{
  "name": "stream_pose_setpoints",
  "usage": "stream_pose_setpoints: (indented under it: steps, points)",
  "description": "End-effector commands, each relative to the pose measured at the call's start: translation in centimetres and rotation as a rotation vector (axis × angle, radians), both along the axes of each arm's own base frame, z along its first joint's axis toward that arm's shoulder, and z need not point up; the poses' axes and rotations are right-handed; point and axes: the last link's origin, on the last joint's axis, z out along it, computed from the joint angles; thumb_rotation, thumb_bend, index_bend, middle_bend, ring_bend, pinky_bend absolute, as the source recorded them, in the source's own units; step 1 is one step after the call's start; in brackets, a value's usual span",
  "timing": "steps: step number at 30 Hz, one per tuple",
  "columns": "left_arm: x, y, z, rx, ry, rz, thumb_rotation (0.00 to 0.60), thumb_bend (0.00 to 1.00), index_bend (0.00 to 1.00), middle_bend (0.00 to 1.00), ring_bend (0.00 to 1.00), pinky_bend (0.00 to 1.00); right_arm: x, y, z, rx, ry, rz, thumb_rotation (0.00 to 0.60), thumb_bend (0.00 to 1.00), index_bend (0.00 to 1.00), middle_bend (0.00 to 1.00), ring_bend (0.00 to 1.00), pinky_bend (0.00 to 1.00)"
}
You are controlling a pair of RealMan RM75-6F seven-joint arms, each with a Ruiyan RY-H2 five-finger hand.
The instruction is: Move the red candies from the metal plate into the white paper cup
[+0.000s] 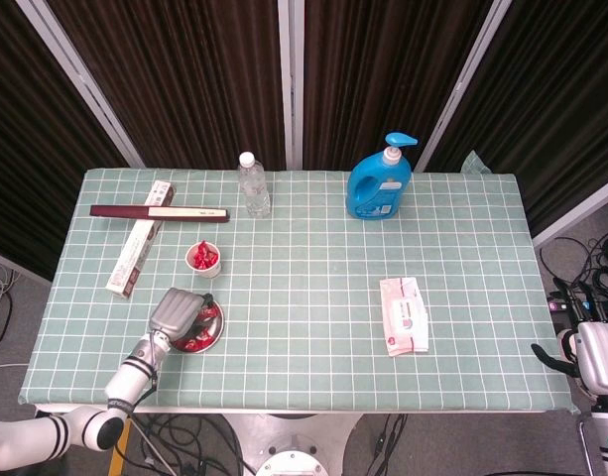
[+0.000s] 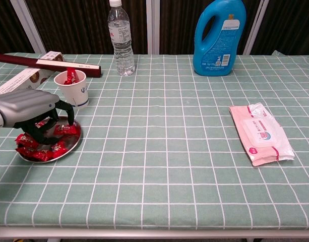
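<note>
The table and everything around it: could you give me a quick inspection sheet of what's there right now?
Surface: table with a green checked cloth.
Job's things: metal plate holding red candies; white paper cup behind it, already with candies inside.
Clutter: water bottle, blue detergent bottle, pink wipes pack, long box, dark red flat case.
Hands: left hand over the plate, fingers curled down among the candies, grasp unclear; right hand off the table's right edge.
Cables: bundles on the floor.
Surroundings: dark curtains behind.
</note>
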Motion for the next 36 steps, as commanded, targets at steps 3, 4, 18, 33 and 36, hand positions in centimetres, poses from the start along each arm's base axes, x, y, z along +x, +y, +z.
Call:
stream_pose_setpoints:
  steps: [3, 4, 18, 33, 36]
  points:
    - [0.31, 0.59, -0.14, 0.009, -0.001, 0.006, 0.600, 0.29, 0.46, 0.88, 0.93, 1.00, 0.03, -0.05, -0.09, 0.004, 0.001, 0.000, 0.600, 0.08, 0.02, 0.24, 0.05, 0.44]
    - [0.30, 0.67, -0.16, 0.010, 0.003, 0.006, 0.600, 0.29, 0.46, 0.88, 0.93, 1.00, 0.01, -0.05, -0.10, 0.004, 0.001, -0.002, 0.600, 0.08, 0.02, 0.24, 0.05, 0.44]
    - [0.12, -0.09, -0.28, -0.034, 0.030, 0.015, 0.600, 0.29, 0.48, 0.88, 0.93, 1.00, -0.22, -0.15, -0.04, 0.005, 0.001, -0.013, 0.600, 0.08, 0.02, 0.24, 0.05, 0.44]
    - [-0.25, 0.08, -0.08, 0.005, 0.036, 0.037, 0.600, 0.28, 0.43, 0.88, 0.93, 1.00, -0.25, -0.19, -0.05, 0.008, 0.001, -0.018, 0.600, 0.08, 0.02, 0.24, 0.05, 0.44]
    - [-0.43, 0.05, -0.20, 0.002, 0.048, 0.042, 0.600, 0.28, 0.43, 0.88, 0.93, 1.00, -0.31, -0.14, -0.05, 0.009, 0.002, -0.022, 0.600, 0.08, 0.02, 0.24, 0.05, 0.44]
